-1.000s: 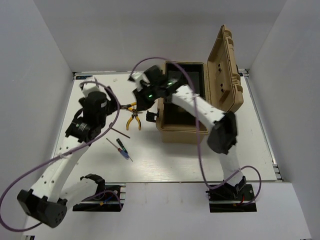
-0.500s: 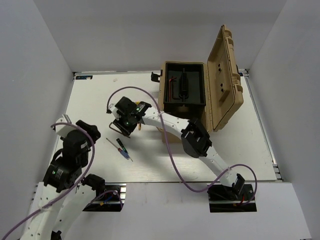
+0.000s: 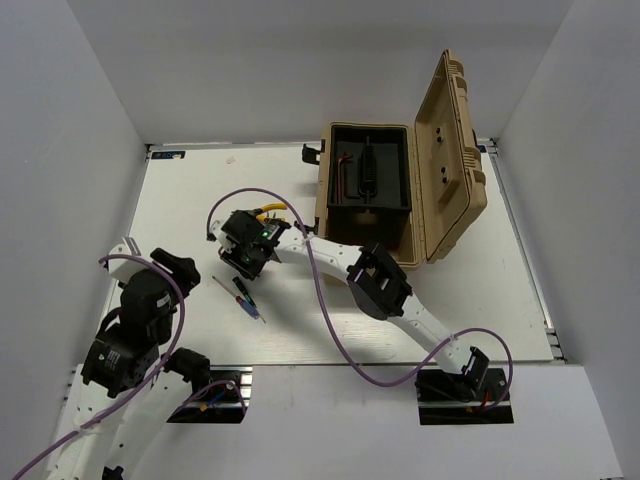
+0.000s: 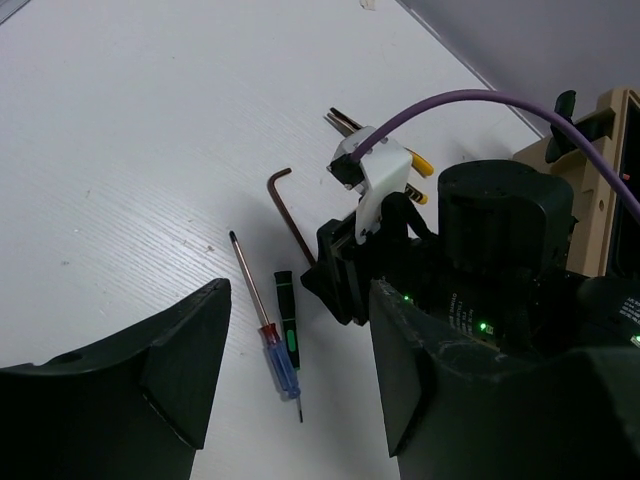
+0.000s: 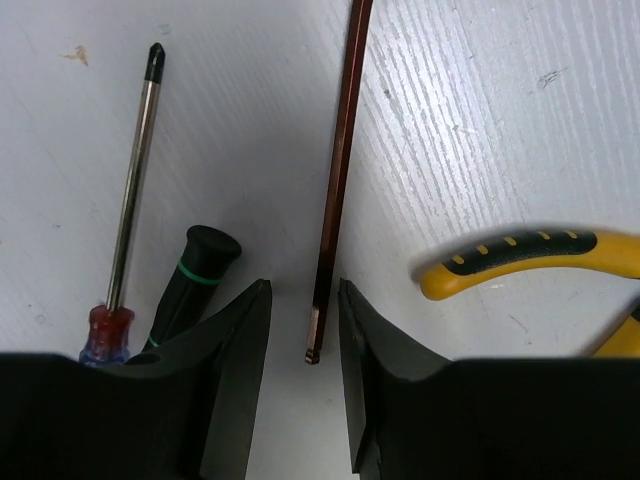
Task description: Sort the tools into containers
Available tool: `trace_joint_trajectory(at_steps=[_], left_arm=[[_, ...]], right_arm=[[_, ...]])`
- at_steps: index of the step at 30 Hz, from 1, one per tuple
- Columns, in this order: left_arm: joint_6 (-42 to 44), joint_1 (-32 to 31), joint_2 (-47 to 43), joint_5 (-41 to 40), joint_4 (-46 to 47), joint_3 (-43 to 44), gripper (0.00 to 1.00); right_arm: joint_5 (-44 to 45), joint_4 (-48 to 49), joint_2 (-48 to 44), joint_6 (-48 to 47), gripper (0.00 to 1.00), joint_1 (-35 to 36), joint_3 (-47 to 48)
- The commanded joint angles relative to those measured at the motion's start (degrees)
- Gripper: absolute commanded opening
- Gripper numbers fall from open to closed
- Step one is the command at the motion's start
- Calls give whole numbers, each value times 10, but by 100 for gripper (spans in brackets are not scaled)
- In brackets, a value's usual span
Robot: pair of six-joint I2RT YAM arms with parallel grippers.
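Overhead and wrist views of two white robot arms sorting hand tools on a white wood-grain table [image 3: 450, 310]. The right gripper [image 5: 300, 300] hangs low over a thin dark brown L-shaped hex key [image 5: 335, 200], jaws apart with the end of the key's long leg between them, nearer the right-hand finger and not yet clamped. The left gripper [image 4: 295, 340] hangs near the table's front left corner, jaws apart and empty. To pick the key cleanly, the gripper should probably centre on the shaft, go right down to the table, and close squarely, since so thin a bar could slip or roll. Close neighbours may snag: a yellow-and-black pliers handle [image 5: 520, 255] lies just to one side, and on the other a black-handled screwdriver with a green ring [image 5: 195, 275] beside a steel screwdriver with a red-and-blue handle [image 5: 130, 200]. The large tan ribbed plastic toolbox [image 3: 448, 150] stands open at the far right of the table, lid upright, black tray showing. Plain white walls [image 3: 300, 70] enclose the table on three sides.
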Motion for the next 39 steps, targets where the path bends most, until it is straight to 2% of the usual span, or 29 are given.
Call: trace_joint_trajectory(at_steps=[1, 7, 10, 13, 16, 23, 34, 39], left_arm=[[1, 2, -2, 6, -5, -2, 68], [1, 2, -2, 16, -5, -7, 68], [1, 2, -2, 16, -5, -12, 68], [1, 2, -2, 21, -5, -12, 68], [1, 2, -2, 28, 1, -24, 68], [-19, 2, -2, 85, 24, -72, 68], [-25, 2, -2, 105, 43, -90, 66], [-30, 2, -2, 110, 43, -95, 65]], right_arm=[[12, 20, 11, -13, 40, -1, 14], [-4, 19, 24, -14, 38, -2, 13], [-2, 19, 28, -14, 29, -2, 5], [14, 13, 23, -17, 10, -2, -15], [57, 8, 14, -7, 1, -4, -33], [58, -21, -22, 20, 0, -6, -51], [-92, -81, -119, 97, 0, -51, 34], [-143, -91, -152, 118, 0, -66, 38]])
